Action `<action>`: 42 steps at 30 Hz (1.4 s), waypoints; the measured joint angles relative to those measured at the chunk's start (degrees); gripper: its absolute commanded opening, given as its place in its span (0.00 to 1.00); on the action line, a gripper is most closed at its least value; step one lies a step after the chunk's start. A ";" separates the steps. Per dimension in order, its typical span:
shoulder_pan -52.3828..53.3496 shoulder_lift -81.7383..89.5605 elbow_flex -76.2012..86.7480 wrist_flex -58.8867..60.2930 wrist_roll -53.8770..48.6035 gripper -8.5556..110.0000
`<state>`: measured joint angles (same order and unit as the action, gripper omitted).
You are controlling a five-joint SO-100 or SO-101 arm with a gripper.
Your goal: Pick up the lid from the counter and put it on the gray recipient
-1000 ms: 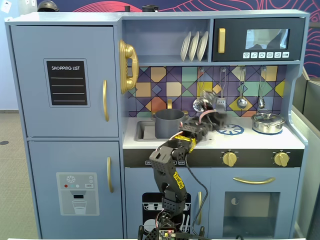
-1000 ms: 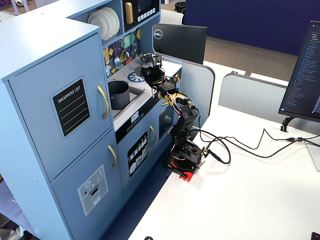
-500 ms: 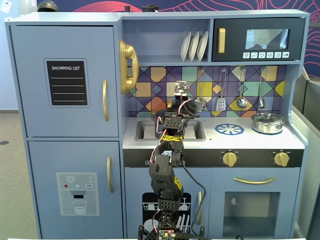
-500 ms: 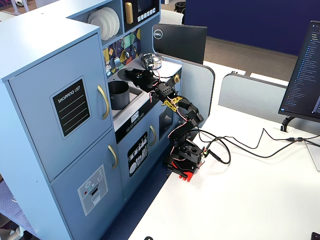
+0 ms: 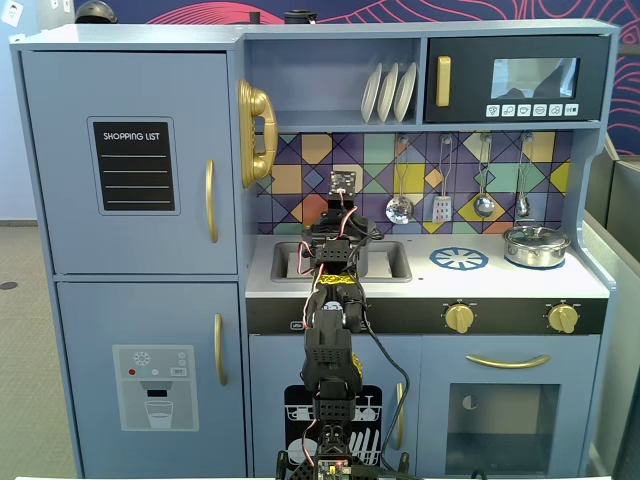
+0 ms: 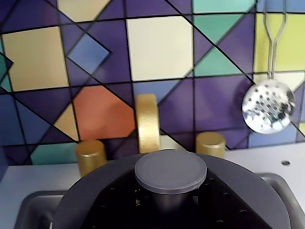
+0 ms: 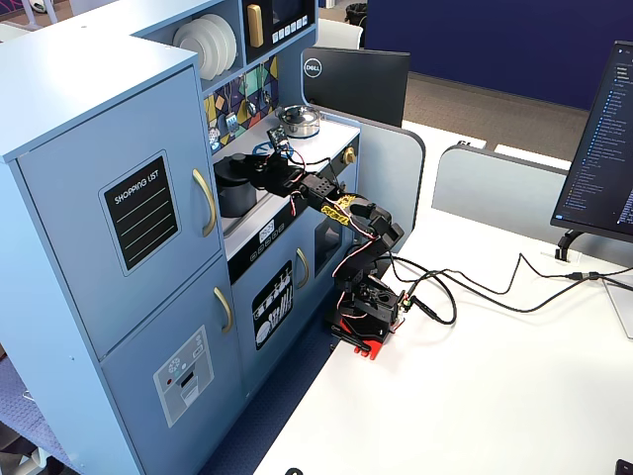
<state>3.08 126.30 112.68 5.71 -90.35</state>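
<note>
While the arm (image 7: 341, 213) reaches from the white table over the toy kitchen's counter (image 5: 500, 281), the gray recipient (image 7: 234, 188) stands in the sink (image 5: 392, 262) at the counter's left side in a fixed view. The lid (image 6: 143, 191) lies over the recipient's mouth; whether it is fully seated cannot be told. What is inside the recipient is hidden.

Lid: matte dark gray, round, with a flat-topped central knob (image 6: 170, 171) that fills the near centre of the wrist view. Its near edge is cut off by the frame bottom.

A smaller shiny silver pot (image 5: 536, 245) with its own lid sits at the far right of the counter, well apart from the sink. A blue-and-white burner print (image 5: 459, 259) lies between them.

Behind the lid, a gold faucet (image 6: 147, 123) and two gold taps (image 6: 90, 156) stand against the patterned backsplash; a slotted spoon (image 6: 268, 106) hangs to the right.

Tool (image 7: 265, 166): in both fixed views the arm blocks its fingers, so its opening and any hold on the lid cannot be told.
</note>
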 measured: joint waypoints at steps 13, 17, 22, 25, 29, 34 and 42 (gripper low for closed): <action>-1.58 -5.98 0.00 -4.83 -1.93 0.07; -1.49 -6.50 -0.09 -5.45 -2.20 0.07; -1.93 -7.21 -0.09 -5.89 -2.20 0.07; -1.85 -7.21 -0.09 -5.89 -2.20 0.07; -1.85 -7.21 -0.09 -5.89 -2.20 0.14; -1.85 -6.59 -0.09 -3.96 -2.11 0.25; -2.11 3.96 -0.18 13.10 -2.20 0.23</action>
<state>0.97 130.25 112.50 18.81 -92.55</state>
